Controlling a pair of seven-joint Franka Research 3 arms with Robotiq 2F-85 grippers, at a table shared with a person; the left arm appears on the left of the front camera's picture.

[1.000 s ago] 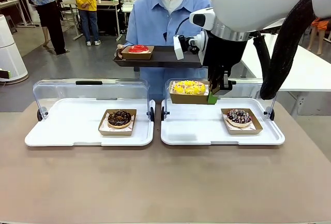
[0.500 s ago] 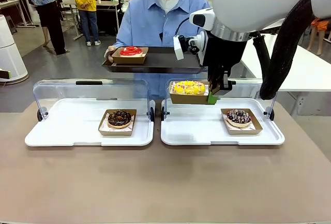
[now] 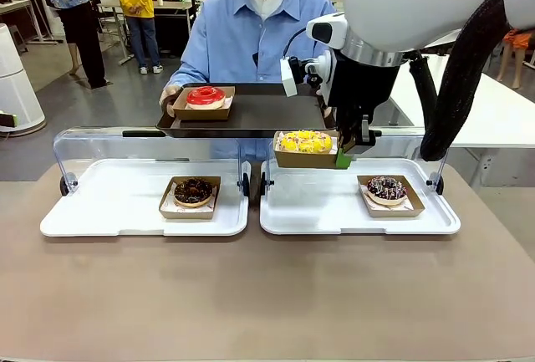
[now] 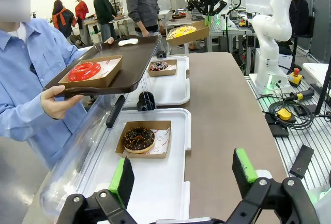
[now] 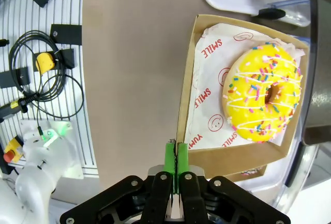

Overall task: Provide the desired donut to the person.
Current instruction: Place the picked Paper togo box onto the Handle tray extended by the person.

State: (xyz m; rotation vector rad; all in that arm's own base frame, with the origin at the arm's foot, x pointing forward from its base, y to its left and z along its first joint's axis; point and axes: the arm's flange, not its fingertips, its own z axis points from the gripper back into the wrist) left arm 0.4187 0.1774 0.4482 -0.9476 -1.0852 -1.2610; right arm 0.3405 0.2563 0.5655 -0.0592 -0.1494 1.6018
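Note:
The yellow sprinkled donut (image 3: 305, 141) lies in a cardboard box held above the right white tray (image 3: 322, 211). My right gripper (image 3: 343, 159) is shut on the box's right edge; its own view shows the pads (image 5: 176, 154) pinching the box rim beside the donut (image 5: 264, 98). Across the table the person (image 3: 242, 40) holds a dark serving tray (image 3: 259, 114) carrying a red donut (image 3: 205, 95) in a box. That tray's right end hangs just above and behind the yellow donut. My left gripper (image 4: 182, 175) is open to the left of the left white tray, with a chocolate donut (image 4: 138, 138) ahead.
The left white tray (image 3: 109, 207) holds the chocolate donut (image 3: 193, 191). A dark sprinkled donut (image 3: 386, 188) sits on the right tray. Clear lids (image 3: 146, 149) stand open behind both trays. Bare brown table (image 3: 267, 295) lies in front. Other people stand far back.
The person has brought the dark tray with the red donut lower and to the left, nearer the table. My right gripper and the yellow donut have stayed put.

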